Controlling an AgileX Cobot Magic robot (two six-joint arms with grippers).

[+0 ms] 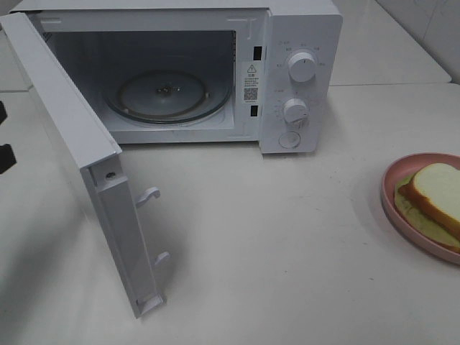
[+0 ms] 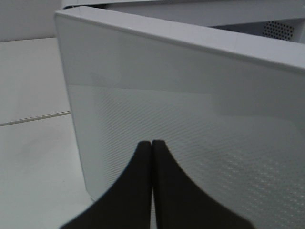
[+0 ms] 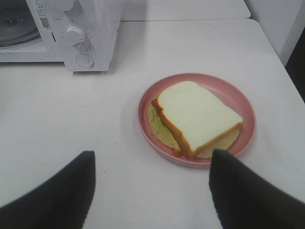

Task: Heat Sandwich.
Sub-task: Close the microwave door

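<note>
The sandwich (image 1: 435, 190) (image 3: 195, 117), white bread with a brown crust over pale green lettuce, lies on a round pink plate (image 1: 392, 194) (image 3: 238, 95) at the table's right edge. My right gripper (image 3: 152, 153) hovers open just short of the plate, nothing between its fingers; the high view does not show it. The white microwave (image 1: 302, 43) stands at the back with its door (image 1: 65, 122) (image 2: 190, 95) swung wide open to the left. My left gripper (image 2: 152, 143) is shut, its tips at the door's outer face, holding nothing.
A glass turntable (image 1: 169, 93) lies bare inside the oven cavity. Two knobs (image 1: 302, 66) sit on the control panel to the right of the cavity. The open door juts forward over the left part of the white table (image 1: 273, 244).
</note>
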